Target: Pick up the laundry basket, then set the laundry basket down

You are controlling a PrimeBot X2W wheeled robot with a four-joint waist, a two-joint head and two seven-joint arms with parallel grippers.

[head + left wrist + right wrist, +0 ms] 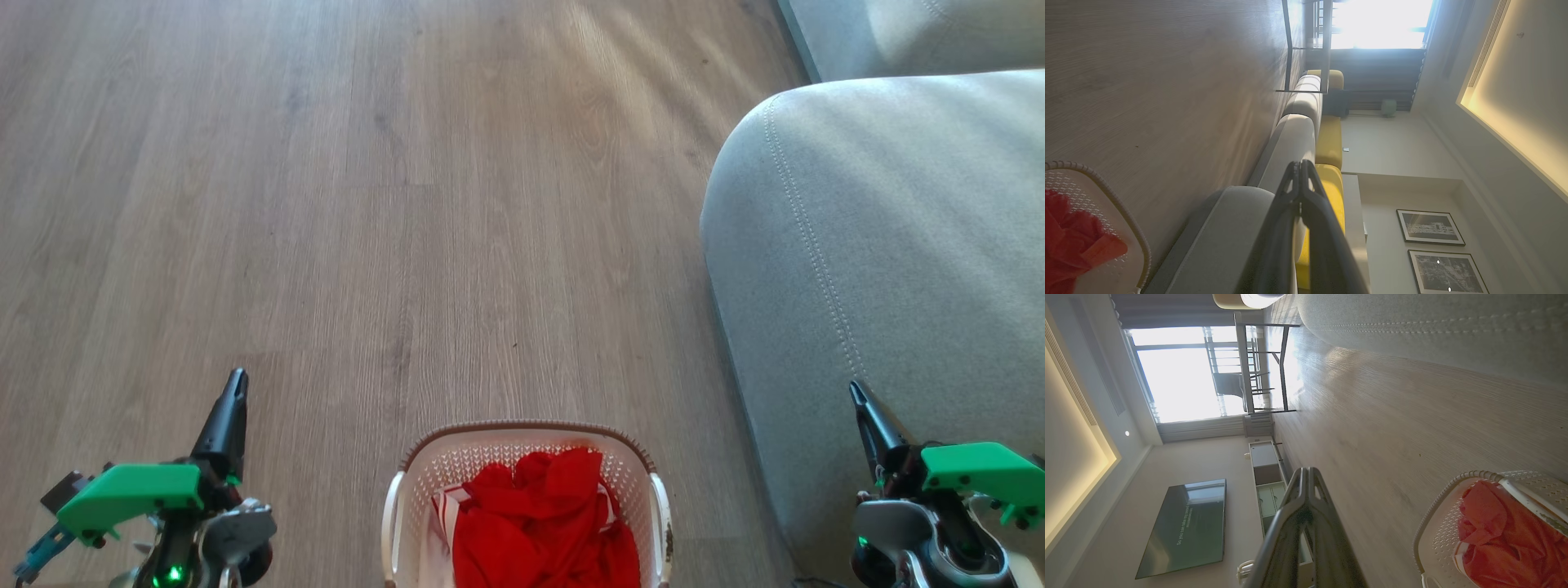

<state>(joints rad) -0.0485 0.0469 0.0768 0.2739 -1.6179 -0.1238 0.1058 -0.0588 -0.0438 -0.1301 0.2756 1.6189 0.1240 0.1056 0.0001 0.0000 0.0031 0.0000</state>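
**Basket waits between two idle arms.** A small white perforated plastic laundry basket (457, 469) with a brown woven-look rim sits on the pale wood-plank floor (326, 204) at the bottom centre of the head view. A crumpled red cloth (543, 523) is heaped inside it, and its near end is cut off by the frame's lower edge. The robot's left gripper (236, 382), at lower left of the frame, and right gripper (857, 394), at lower right, flank the basket, each well apart from it and touching nothing. The right one shows against the arm of a light grey upholstered sofa (882, 245) along the right side. In each wrist view the two long dark fingers (1282, 228) lie pressed together at the tips, so both claws are closed and empty.

The lift has not begun. To do it well, each claw would likely need to part its fingers, drop low and swing inward to the white side handles (393, 523) at the basket's left and right edges. Closing on both at the same height should raise the basket level. The sofa leaves the right arm little room, and a brush against it could skew that approach.
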